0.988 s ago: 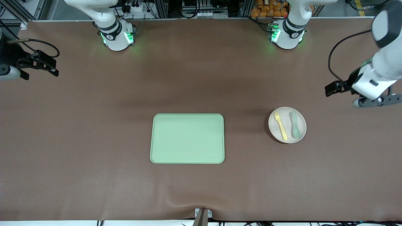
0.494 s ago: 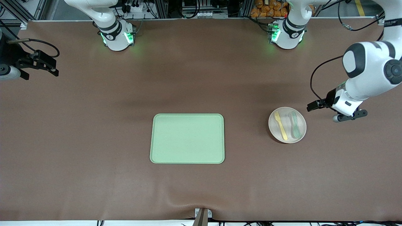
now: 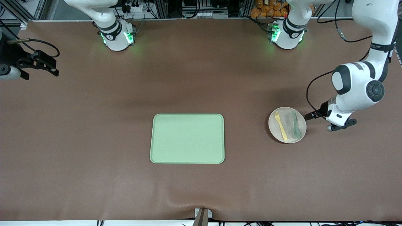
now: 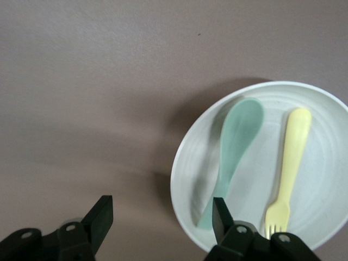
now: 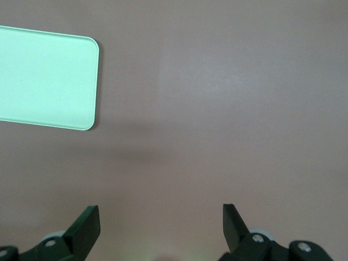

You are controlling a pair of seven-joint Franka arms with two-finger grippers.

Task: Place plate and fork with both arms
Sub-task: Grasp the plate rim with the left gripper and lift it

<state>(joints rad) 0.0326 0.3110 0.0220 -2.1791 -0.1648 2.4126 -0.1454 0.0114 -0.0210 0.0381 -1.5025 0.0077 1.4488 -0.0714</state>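
Two arms, and I judge the opening reach for the plate is in hand. From the front view, the plate (image 3: pixel 287 125) sits on the worktop (image 3: pixel 94 125) toward the left arm's end, well apart from the tray (image 3: pixel 187 138), with the fork (image 3: pixel 280 125) and spoon (image 3: pixel 295 125) lying in it. My left gripper (image 3: pixel 309 116) hangs just beside its rim.

Left wrist view: fingers (image 4: pixel 101 217) spread wide, holding nothing, astride the rim; next I must lower and pinch it.

Right wrist view: right gripper (image 5: pixel 160 225) wide, empty, waiting over bare worktop.
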